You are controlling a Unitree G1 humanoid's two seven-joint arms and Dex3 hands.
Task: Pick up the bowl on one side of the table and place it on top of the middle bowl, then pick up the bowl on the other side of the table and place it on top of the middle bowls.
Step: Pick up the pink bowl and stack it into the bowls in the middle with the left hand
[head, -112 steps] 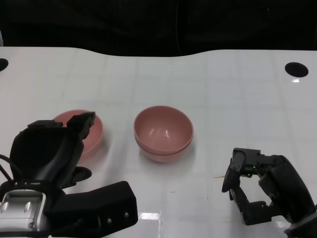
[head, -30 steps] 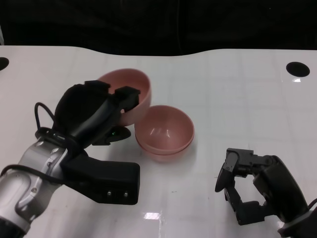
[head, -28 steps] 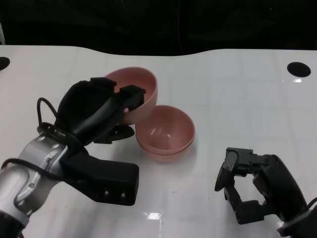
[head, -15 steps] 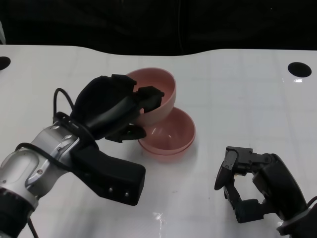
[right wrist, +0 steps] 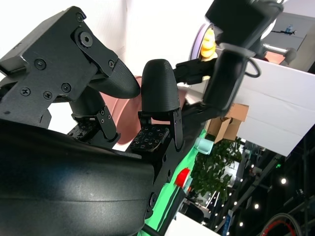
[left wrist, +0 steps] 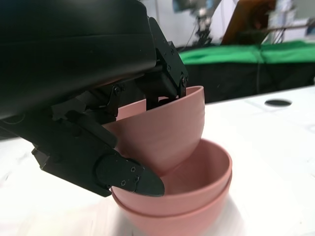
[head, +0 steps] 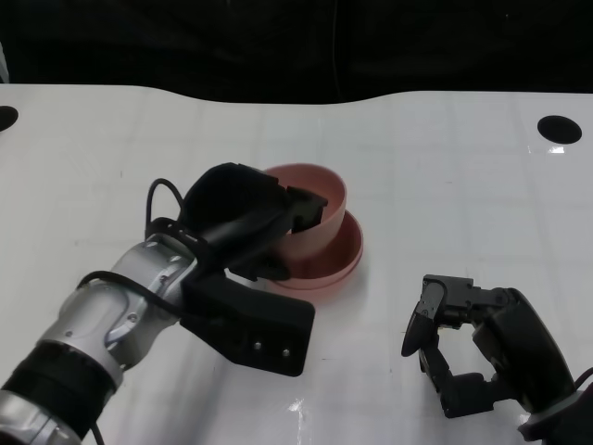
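Left hand [head: 243, 221] fingers [left wrist: 162, 73] pinch the near rim of the pink bowl [head: 315, 215], held tilted, its base inside the stacked bowls [head: 338, 264] at bench centre. Right hand [head: 473, 348], at four o'clock from the stack, fingers shut, holds nothing

The black left hand [head: 246, 222] hides the near side of the tilted pink bowl [head: 315, 218]; the silver left forearm [head: 88, 348] is cut off by the edge.

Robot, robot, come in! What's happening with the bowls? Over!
Left hand holds pink bowl, tilted, partly inside middle stack. Right hand holds nothing, fingers shut. Nothing in the way.
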